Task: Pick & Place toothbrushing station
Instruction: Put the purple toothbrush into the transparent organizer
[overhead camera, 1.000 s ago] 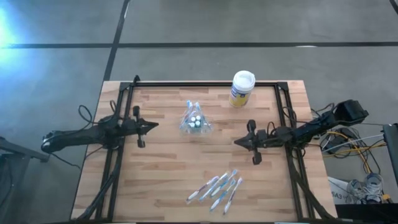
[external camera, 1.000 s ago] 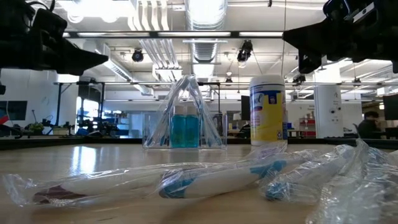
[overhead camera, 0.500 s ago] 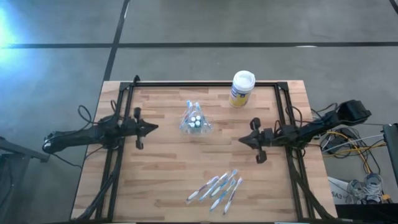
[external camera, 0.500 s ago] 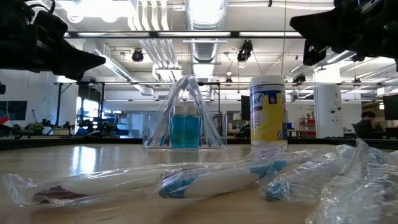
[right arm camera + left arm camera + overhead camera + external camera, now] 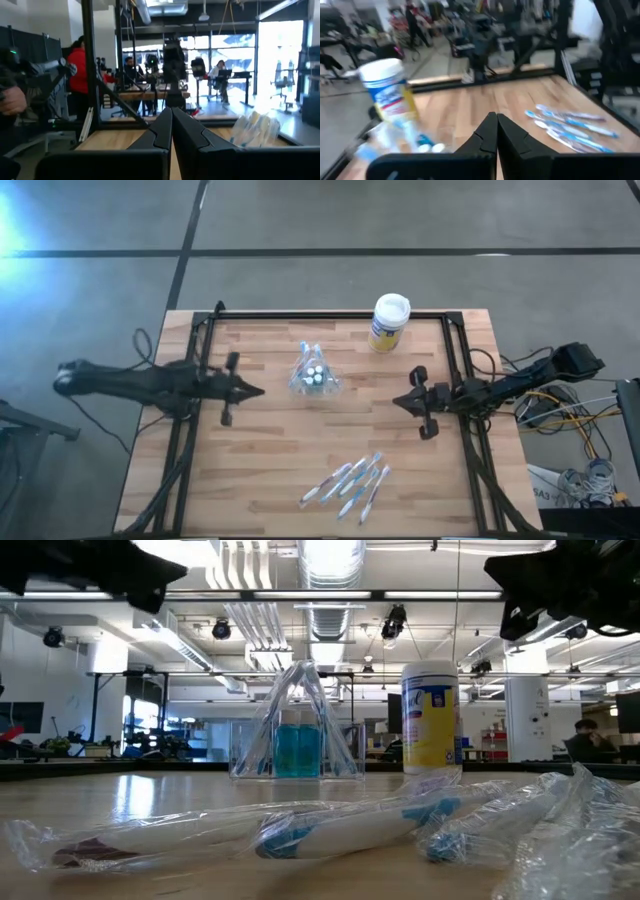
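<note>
Seemingly clear holder [image 5: 313, 374] — white-capped teal bottles

High cam looks straight down on whole tabletop [image 5: 270, 450]; low cam at tabletop level, facing room; both share canister [image 5: 389, 322].

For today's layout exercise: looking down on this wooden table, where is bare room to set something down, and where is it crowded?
Bare wood lies between the clear plastic holder with white-capped teal bottles and the wrapped white-blue toothbrushes, and along the near-left corner of the wooden table. It is crowded at the toothbrush cluster and the far edge by the white-lidded canister with yellow-blue label.
</note>
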`<action>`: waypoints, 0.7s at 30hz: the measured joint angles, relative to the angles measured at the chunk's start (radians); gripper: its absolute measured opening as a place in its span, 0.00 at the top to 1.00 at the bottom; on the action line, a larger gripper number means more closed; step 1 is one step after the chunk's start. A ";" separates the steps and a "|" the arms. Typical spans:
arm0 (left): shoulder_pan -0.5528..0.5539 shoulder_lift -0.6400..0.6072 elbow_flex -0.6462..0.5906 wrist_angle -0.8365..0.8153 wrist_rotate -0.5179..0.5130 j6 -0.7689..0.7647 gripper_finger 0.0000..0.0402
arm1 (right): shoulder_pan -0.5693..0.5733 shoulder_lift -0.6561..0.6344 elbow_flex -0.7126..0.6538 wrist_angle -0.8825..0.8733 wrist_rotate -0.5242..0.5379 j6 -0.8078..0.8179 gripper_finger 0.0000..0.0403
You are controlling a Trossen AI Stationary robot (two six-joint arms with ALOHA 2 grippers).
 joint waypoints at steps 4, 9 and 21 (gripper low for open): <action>-0.136 0.214 0.152 -0.019 -0.101 0.041 0.99 | 0.000 -0.009 0.000 -0.041 0.001 0.038 0.98; -0.270 0.432 0.353 -0.117 -0.104 -0.029 0.99 | 0.000 -0.002 0.000 -0.047 0.001 0.070 0.98; -0.421 0.887 0.694 -0.287 -0.086 -0.387 0.99 | 0.000 0.005 0.001 -0.083 0.003 0.108 0.98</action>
